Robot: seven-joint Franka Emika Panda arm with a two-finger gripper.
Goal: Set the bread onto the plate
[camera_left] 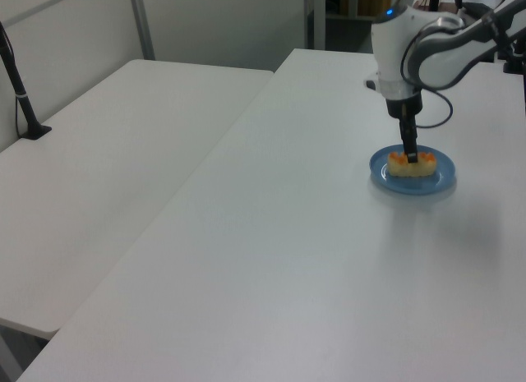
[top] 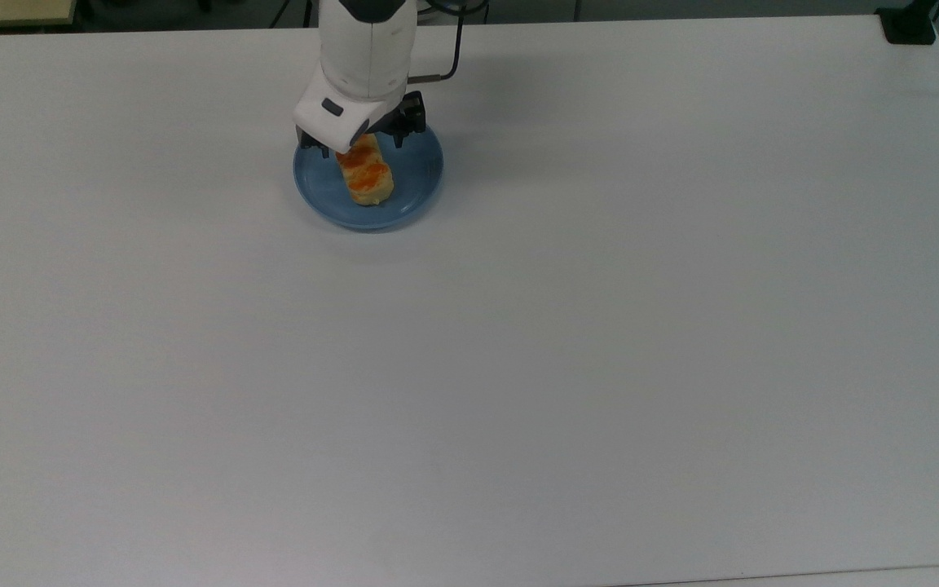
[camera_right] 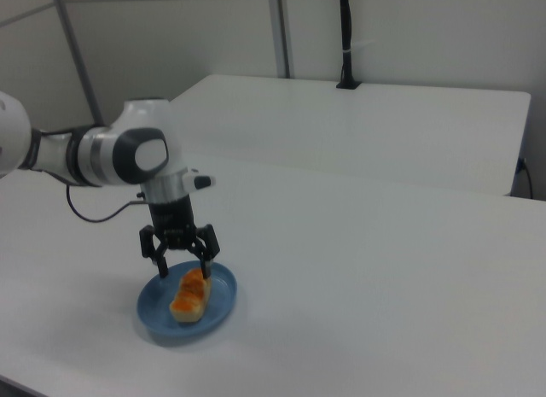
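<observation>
Now our bread [top: 366,174] lies flat on the plate [top: 416,183], released.

Reading the right view from its left: our arm reaches in over the desk [camera_right: 409,269], and the jaws [camera_right: 180,256] stand open, spread to either side of the bread's far end and clear of it. The bread [camera_right: 190,294] rests lengthwise inside the plate's [camera_right: 223,301] rim, near the middle. We judge it light and soft, with a glazed, perhaps slick top, so any new hold should close gently across its narrow width at mid-length. The placing looks done; what is left is to lift straight up.
</observation>
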